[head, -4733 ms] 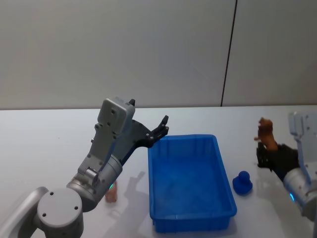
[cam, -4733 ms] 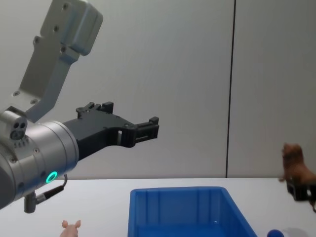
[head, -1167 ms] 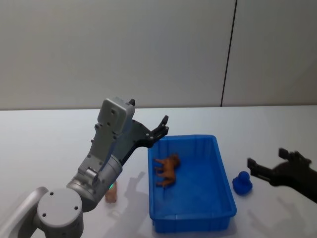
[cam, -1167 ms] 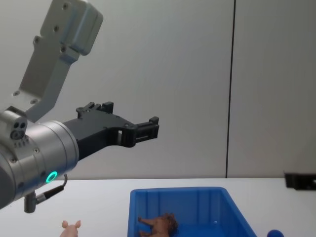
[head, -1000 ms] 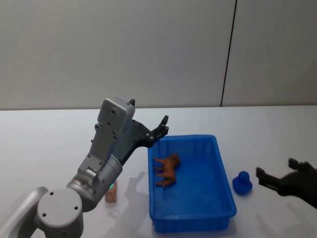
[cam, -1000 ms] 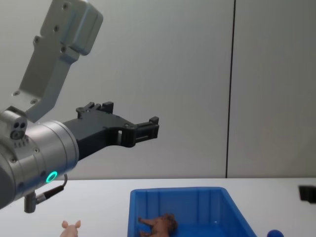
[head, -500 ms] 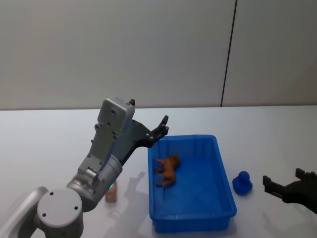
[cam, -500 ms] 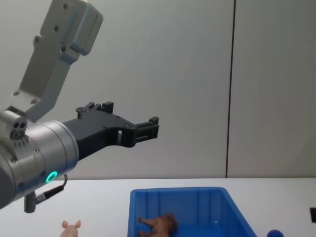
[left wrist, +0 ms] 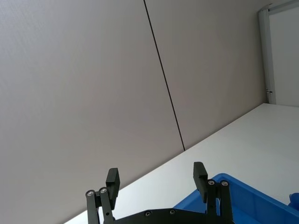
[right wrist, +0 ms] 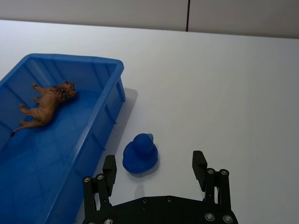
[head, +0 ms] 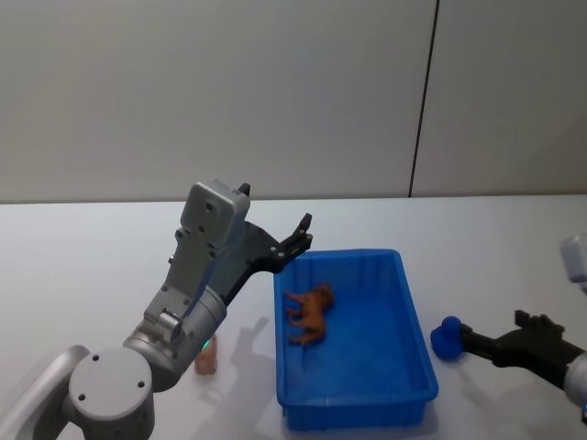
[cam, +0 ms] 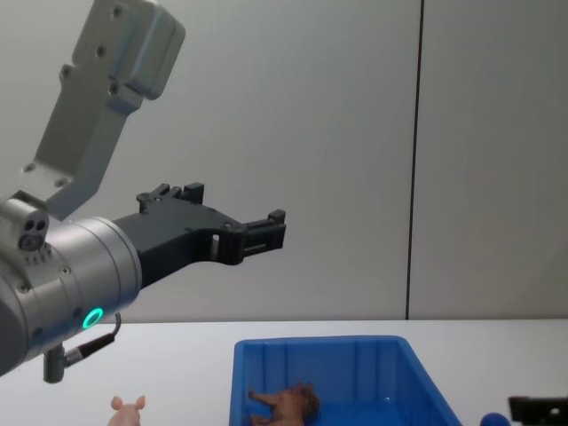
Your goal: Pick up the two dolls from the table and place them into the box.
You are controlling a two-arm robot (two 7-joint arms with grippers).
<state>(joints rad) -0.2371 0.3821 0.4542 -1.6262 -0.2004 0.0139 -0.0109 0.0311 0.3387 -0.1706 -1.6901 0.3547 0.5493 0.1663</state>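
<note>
The brown dog-like doll (head: pixel 309 313) lies on its side inside the blue box (head: pixel 358 404), also seen in the right wrist view (right wrist: pixel 45 102) and the chest view (cam: pixel 282 405). On the white table (head: pixel 92 266), just right of the box, sits the blue doll (head: pixel 448 338). My right gripper (head: pixel 493 328) is low over the table right beside it, open and empty. From the right wrist, the blue doll (right wrist: pixel 140 154) lies just ahead of the open right gripper (right wrist: pixel 154 159), nearer one finger. My left gripper (head: pixel 305 232) hangs open above the box's far left corner.
A tiny pink pig-like figure (head: pixel 207 357) stands on the table left of the box, under the left arm. A grey wall with a dark vertical seam rises behind the table. Bare tabletop stretches to the right of and behind the blue doll.
The brown doll, held up by my right gripper 4.7 s ago, now lies in the box. Over the last second that gripper dropped lower and closed in on the blue doll. Left arm unmoved.
</note>
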